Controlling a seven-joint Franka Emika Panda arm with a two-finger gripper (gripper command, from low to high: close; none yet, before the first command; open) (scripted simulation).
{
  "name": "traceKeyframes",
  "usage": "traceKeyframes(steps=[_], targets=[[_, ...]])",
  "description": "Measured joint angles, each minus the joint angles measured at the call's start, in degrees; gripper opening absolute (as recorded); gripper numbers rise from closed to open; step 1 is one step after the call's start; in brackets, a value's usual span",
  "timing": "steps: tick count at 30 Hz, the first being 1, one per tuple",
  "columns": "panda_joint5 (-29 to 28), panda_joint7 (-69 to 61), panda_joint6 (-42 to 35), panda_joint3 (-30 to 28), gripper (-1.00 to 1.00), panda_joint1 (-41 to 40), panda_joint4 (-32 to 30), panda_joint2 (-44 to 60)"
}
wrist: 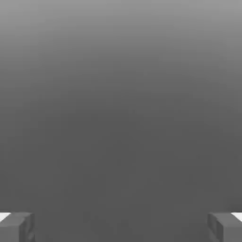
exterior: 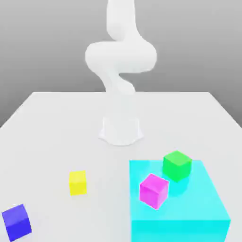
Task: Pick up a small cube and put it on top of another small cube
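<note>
Dark blue small cube [exterior: 16, 221] sits way down in the lower left corner of the exterior view, alone on the white table [exterior: 56, 123]. Yellow cube [exterior: 77, 182] is a bit up and right of it. Green cube [exterior: 177, 165] and magenta cube [exterior: 153, 190] both rest on the big cyan block [exterior: 189, 212], lower right. Hand view: the gripper [wrist: 121, 227] has its fingers [wrist: 16, 227] spread wide at the bottom corners, nothing between them, just grey.

A large cyan block [exterior: 198, 208] sits on the white desk [exterior: 56, 132] at the exterior view's right. A green cube [exterior: 177, 165] and a magenta cube [exterior: 154, 189] rest on its top face, close together. A yellow cube [exterior: 77, 182] stands apart on the desk.
</note>
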Motion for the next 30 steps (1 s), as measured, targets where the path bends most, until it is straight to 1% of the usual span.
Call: traceKeyframes(steps=[17, 28, 30], targets=[[3.18, 11.61, 10.63, -7.08, 0.00, -9.31, -0.08, 35.65], [7.65, 17.29, 17.35, -10.68, 0.00, -15.45, -0.05, 58.71], [9.00, 16.87, 19.89, -10.07, 0.00, -16.47, 0.52, 62.89]])
